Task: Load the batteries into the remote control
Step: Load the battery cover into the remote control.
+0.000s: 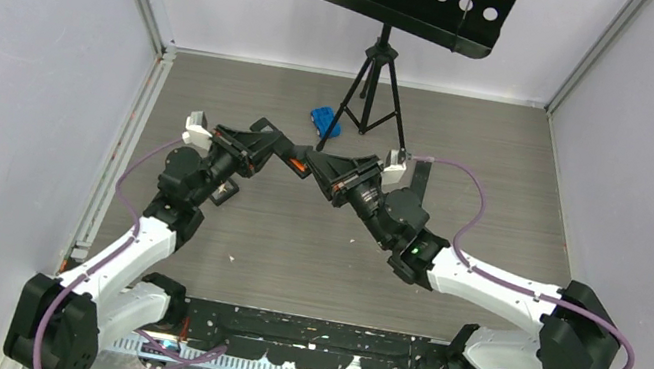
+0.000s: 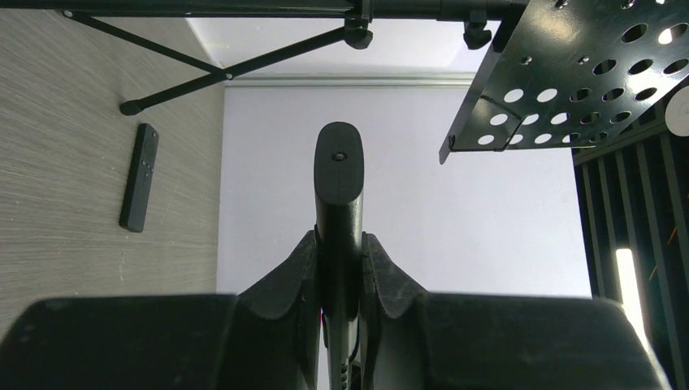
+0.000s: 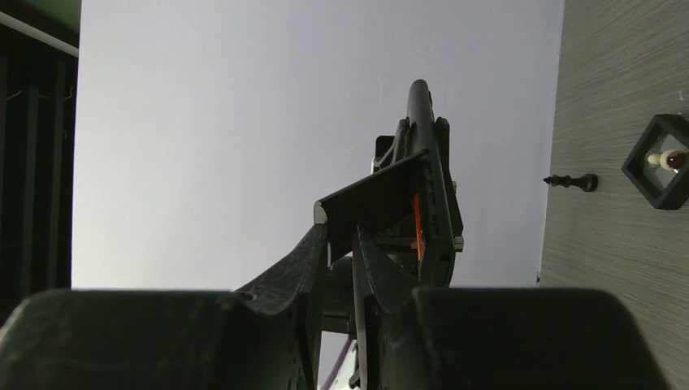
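Black on black makes the top view hard to read: the left gripper (image 1: 280, 154) and the right gripper (image 1: 316, 166) meet tip to tip in mid-air above the grey wood-grain table (image 1: 511, 156), with a fleck of orange between them; nothing supports the work, so any slip would likely drop a part. From the left wrist, the slim matte-black bar-shaped remote control (image 2: 339, 187) juts straight out of that gripper's tightly clamped fingers, plain-faced, with one small dimple near its rounded end; a second black remote with pale buttons (image 2: 139, 188) lies apart on the table and could be mistaken for it. From the right wrist, the jaws stand slightly apart about a thin flat black panel (image 3: 374, 203), though I cannot tell whether they grip it; beyond it the held remote shows edge-on, with what looks like the thin orange battery (image 3: 417, 221) in its recess; a loose pinch could let the panel tilt or the battery fall out.
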Robot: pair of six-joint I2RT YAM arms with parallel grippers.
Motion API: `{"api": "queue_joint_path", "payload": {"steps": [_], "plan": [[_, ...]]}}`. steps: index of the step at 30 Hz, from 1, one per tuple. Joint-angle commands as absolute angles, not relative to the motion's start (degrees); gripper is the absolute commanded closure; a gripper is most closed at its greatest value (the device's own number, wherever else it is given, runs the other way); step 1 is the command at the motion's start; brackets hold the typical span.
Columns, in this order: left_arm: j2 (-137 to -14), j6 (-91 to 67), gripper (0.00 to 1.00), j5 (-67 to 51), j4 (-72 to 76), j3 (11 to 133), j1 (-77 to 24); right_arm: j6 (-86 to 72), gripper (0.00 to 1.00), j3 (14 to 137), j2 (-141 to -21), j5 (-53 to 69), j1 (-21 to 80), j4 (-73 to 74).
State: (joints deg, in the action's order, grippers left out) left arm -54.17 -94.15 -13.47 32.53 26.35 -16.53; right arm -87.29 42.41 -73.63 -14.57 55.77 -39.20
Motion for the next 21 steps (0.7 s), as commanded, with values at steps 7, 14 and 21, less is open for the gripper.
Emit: {"api": "queue_joint_path", "payload": {"steps": [7,14,21], "plan": [[-54.22,-93.80,1.00,-13.19,33.59,29.34,-16.79,-84.48,0.77,41.81,-69.07,-17.56,55.88,-34.92],[-54.81,-93.78,1.00,-12.79,32.54,29.61,-16.79,-84.20,0.74,42.85,-68.69,-17.02,55.90,-31.51],[-55.73,-93.44,1.00,-12.60,32.43,29.91,-16.79,-83.77,0.73,43.09,-67.15,-17.00,55.72,-28.48]]}}
